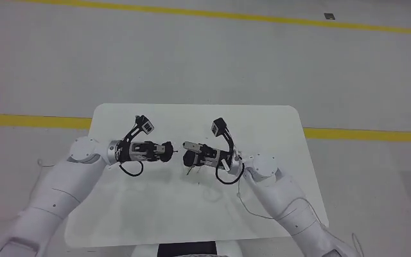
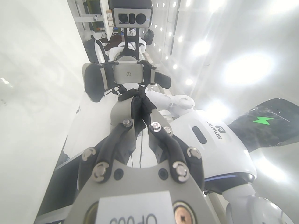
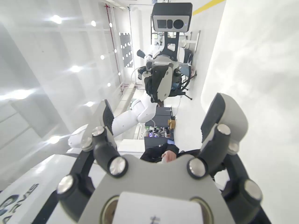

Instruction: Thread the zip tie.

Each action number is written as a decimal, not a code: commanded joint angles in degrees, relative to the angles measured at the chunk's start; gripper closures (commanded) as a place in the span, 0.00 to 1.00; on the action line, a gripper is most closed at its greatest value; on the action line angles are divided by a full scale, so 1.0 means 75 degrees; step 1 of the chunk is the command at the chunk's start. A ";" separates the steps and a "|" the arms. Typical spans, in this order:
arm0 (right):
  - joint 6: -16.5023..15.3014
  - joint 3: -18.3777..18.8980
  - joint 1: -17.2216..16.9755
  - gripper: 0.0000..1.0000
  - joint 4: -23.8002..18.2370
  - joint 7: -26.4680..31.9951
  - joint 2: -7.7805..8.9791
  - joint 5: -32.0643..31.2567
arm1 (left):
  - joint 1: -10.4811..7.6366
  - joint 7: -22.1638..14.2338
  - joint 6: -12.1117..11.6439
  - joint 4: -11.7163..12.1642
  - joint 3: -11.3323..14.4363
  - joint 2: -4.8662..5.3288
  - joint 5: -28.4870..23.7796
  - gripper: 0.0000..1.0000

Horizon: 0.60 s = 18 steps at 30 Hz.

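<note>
One indistinct zip tie [image 2: 139, 109] between left fingers [image 2: 119, 113].

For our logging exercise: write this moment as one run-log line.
left gripper: shut on zip tie | right gripper: open, empty, facing left gripper | both over table

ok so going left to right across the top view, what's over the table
left wrist camera → left end effector → right end effector → right wrist camera
</note>
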 commanded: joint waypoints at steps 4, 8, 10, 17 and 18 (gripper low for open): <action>-0.0186 -0.0017 0.0190 0.00 0.0329 0.0642 -0.0066 0.0850 | 0.0010 0.0003 0.0001 -0.0119 0.0097 0.0146 0.0137 1.00; -0.0186 -0.0017 0.0190 0.00 0.0329 0.0642 -0.0066 0.0850 | 0.0010 0.0003 0.0001 -0.0119 0.0097 0.0146 0.0137 1.00; -0.0174 -0.0029 0.0161 0.00 0.0295 0.0597 -0.0071 0.0869 | 0.0010 0.0003 0.0001 -0.0119 0.0097 0.0146 0.0137 1.00; 0.0144 -0.0043 0.0139 0.00 0.0563 0.0544 -0.0111 0.1150 | 0.0113 0.0097 0.0071 -0.0109 0.0074 0.0163 0.0012 1.00; 0.0151 -0.0050 0.0144 0.17 0.0593 0.0577 -0.0119 0.1197 | 0.0120 0.0020 0.0053 -0.0097 0.0057 0.0169 -0.0034 1.00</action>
